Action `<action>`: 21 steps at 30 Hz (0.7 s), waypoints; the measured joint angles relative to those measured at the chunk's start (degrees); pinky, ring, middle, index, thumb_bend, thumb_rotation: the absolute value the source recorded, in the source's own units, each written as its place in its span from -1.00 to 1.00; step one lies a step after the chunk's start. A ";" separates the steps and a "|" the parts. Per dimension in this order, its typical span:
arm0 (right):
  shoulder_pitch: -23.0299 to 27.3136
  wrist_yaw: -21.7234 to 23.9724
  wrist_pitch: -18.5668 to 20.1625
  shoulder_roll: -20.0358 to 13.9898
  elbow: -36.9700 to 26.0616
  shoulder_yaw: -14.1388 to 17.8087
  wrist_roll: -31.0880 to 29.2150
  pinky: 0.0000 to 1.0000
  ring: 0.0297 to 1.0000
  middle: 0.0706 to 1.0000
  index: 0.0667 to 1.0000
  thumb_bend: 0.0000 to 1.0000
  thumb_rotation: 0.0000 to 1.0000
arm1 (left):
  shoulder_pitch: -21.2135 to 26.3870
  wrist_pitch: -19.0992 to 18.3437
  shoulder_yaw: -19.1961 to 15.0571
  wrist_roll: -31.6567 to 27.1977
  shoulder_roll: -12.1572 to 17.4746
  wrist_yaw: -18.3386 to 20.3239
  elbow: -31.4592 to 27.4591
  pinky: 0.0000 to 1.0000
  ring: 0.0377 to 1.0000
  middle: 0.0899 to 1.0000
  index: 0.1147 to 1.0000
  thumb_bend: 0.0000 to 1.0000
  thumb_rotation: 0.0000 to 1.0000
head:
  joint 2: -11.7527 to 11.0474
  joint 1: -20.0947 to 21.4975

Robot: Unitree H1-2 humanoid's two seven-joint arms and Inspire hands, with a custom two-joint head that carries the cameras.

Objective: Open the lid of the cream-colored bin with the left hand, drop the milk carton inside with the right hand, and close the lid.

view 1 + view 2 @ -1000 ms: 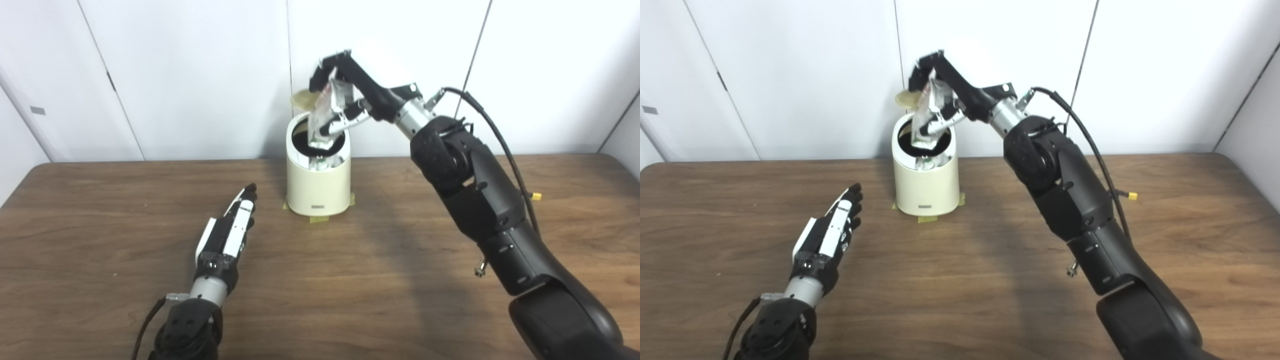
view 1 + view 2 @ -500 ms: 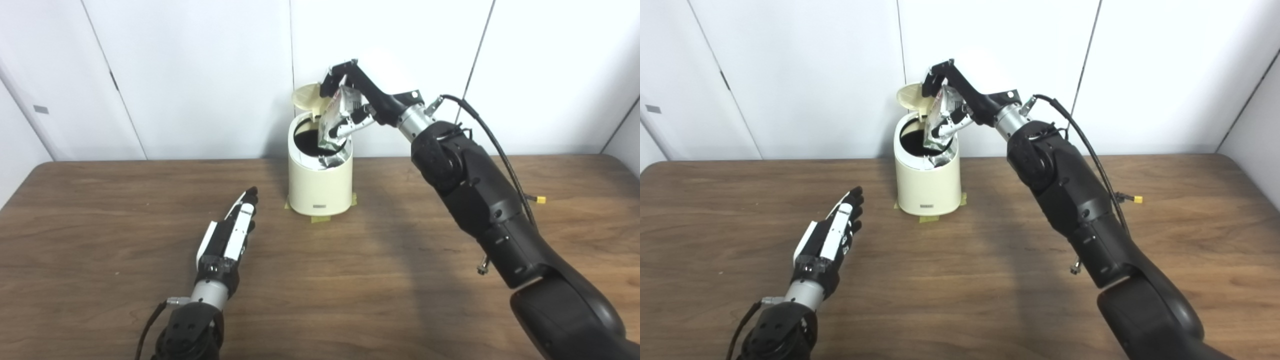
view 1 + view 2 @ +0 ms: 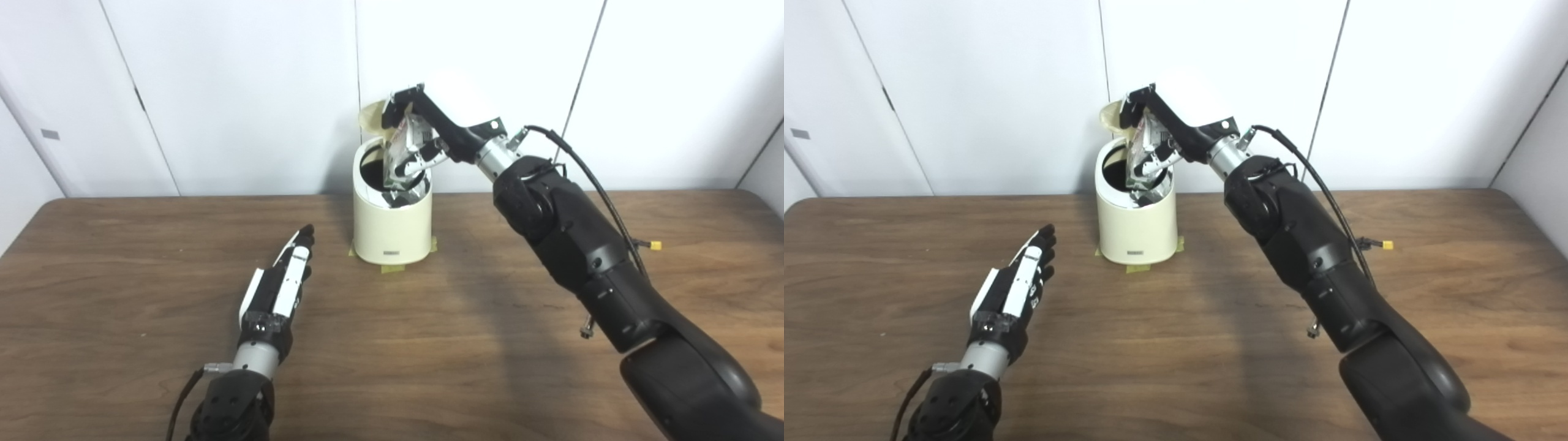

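Now dipping milk carton (image 3: 401,160) deeper into open cream-colored bin (image 3: 392,229) than before, right hand (image 3: 422,138) gripping; left hand (image 3: 282,285) lying flat, fingers extended.

White panelled wall (image 3: 245,92), wooden table (image 3: 429,343)

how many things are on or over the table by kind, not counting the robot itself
bins: 1, the cream-colored bin with its lid up
milk cartons: 1, the milk carton held by the right hand over the bin's opening
tape patches: 3 yellowish bits of tape showing at the bin's base
total: 5
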State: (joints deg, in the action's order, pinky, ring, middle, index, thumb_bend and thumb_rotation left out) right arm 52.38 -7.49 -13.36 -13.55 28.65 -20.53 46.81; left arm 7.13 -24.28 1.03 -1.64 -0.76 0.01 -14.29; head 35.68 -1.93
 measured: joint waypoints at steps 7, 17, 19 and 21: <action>-0.14 1.65 3.96 0.33 -2.39 -0.55 3.02 -0.58 -0.33 0.25 0.19 0.79 -0.81 | -0.01 -0.01 0.32 0.20 0.03 0.02 -0.13 1.00 1.00 0.96 0.92 -0.12 0.74 | 0.18 0.00; -0.25 2.97 8.02 0.02 -4.12 -0.41 4.68 0.43 0.65 0.60 0.35 1.00 -0.39 | -0.18 -0.01 0.68 0.14 0.72 0.45 -0.12 1.00 1.00 1.00 0.94 -0.38 0.66 | 0.00 0.26; -0.34 3.01 8.48 0.04 -4.33 -0.29 4.42 0.34 0.56 0.55 0.31 1.00 -0.40 | -0.21 -0.01 1.06 0.22 0.90 0.53 -0.12 1.00 1.00 1.00 0.94 -0.42 0.67 | 0.00 0.26; -0.37 2.93 8.46 0.05 -4.52 -0.23 4.21 0.20 0.41 0.40 0.23 1.00 -0.46 | -0.30 -0.02 1.26 0.21 1.10 0.59 -0.12 1.00 1.00 1.00 0.95 -0.44 0.63 | 0.00 0.44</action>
State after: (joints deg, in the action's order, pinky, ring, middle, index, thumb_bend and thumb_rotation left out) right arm 52.01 -4.56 -4.90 -13.50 24.13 -20.76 51.02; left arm 6.83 -24.31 2.29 -1.43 0.34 0.59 -14.41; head 35.68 -1.50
